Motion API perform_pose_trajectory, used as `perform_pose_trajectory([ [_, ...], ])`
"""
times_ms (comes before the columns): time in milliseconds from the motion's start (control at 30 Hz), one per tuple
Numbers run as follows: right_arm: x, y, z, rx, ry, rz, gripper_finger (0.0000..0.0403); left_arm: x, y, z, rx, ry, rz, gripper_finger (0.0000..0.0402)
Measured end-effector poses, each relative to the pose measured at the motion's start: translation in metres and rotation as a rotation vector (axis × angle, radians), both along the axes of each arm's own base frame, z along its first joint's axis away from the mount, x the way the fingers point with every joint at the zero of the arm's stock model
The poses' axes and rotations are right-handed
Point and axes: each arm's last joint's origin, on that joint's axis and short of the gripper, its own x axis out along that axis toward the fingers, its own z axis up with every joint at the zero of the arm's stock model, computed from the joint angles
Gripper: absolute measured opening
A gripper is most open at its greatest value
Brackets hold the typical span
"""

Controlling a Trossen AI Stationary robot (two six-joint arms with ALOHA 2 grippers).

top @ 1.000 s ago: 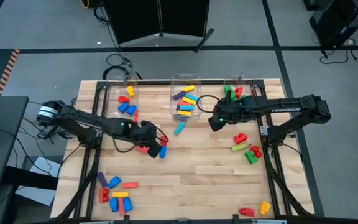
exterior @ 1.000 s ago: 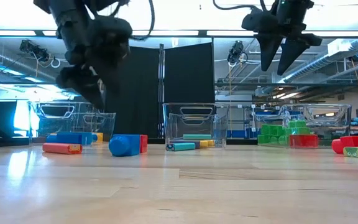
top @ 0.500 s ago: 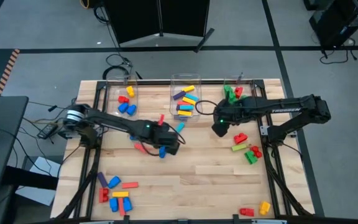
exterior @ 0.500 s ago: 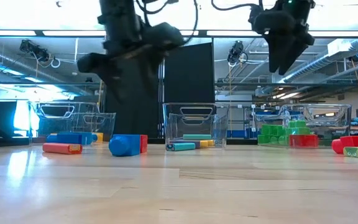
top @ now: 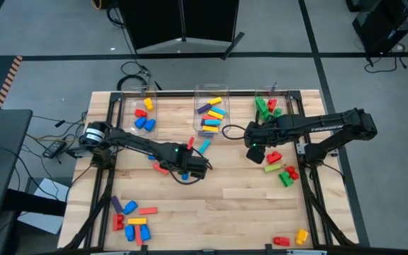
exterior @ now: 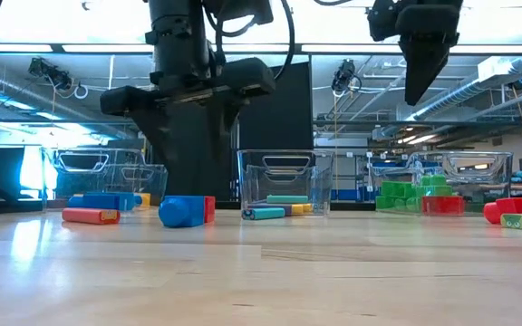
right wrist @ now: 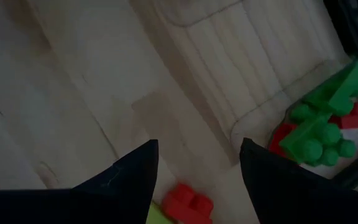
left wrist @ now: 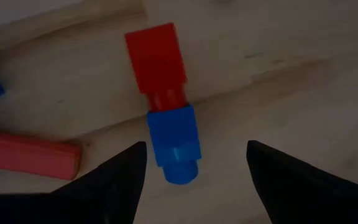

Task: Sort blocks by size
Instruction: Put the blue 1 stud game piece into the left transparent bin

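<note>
Two grippers work the pick stage. High view: left gripper (top: 198, 168) hangs over the table's middle, right gripper (top: 255, 150) near the red brick (top: 273, 156). Low view: blue-and-red pair (exterior: 186, 211) lies on the wood before the clear bins (exterior: 285, 182). Left wrist view: spread, empty fingers (left wrist: 114, 180) flank the studded, glossy joined pair (left wrist: 166, 99); next, probably descend and close. Right wrist view: parted, empty fingers (right wrist: 126, 177) above the chunky red brick (right wrist: 188, 202).

A pale wooden slatted desk (top: 246, 198) carries three clear plastic bins (top: 210, 113) along its far edge, with small plastic toy blocks (top: 132, 216) scattered in clusters at the near-left, near-right and right side
</note>
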Motion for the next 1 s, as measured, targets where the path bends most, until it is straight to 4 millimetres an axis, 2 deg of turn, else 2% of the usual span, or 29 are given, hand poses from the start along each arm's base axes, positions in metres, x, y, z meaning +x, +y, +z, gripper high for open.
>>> perform_pose_trajectory([
  [200, 0.0, 0.0, 0.0, -0.011, 0.015, 0.049, 0.0232, 0.001, 0.0, -0.008, 0.003, 0.019, 0.009, 0.0284],
  [767, 0.002, 0.0, 0.001, -0.023, 0.006, 0.083, 0.0229, 0.011, -0.002, -0.049, 0.004, 0.135, 0.006, 0.028],
  [867, 0.002, 0.0, 0.001, -0.023, -0.002, 0.082, 0.0227, 0.011, -0.002, -0.052, 0.011, 0.144, 0.006, 0.0257],
  [1000, 0.004, 0.0, 0.001, -0.023, -0.013, 0.082, 0.0227, 0.01, -0.001, -0.052, 0.037, 0.147, 0.008, 0.0198],
])
